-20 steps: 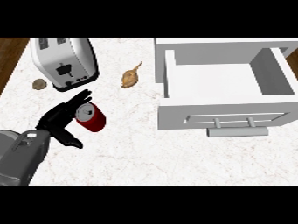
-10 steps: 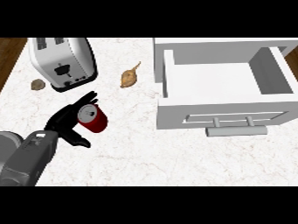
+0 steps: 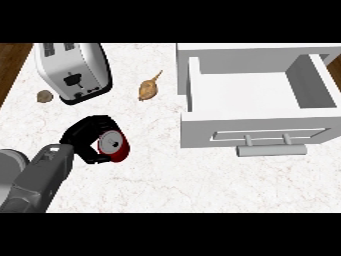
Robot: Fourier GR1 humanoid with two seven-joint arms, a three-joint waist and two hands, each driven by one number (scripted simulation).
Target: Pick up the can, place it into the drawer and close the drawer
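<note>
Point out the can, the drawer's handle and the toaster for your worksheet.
can [image 3: 114,144], head view: on its grey top.
drawer's handle [image 3: 272,150], head view: on the bar's middle.
toaster [image 3: 69,67], head view: on its white top between the slots.

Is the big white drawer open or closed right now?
Open. The drawer is pulled out over the counter, so you can look down into its bare white inside, with its handle at the front.

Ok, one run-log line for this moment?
phase: grasp | left hand: fingers curled round red metal can on counter | white drawer: open, no can inside | right hand: not in view
</note>
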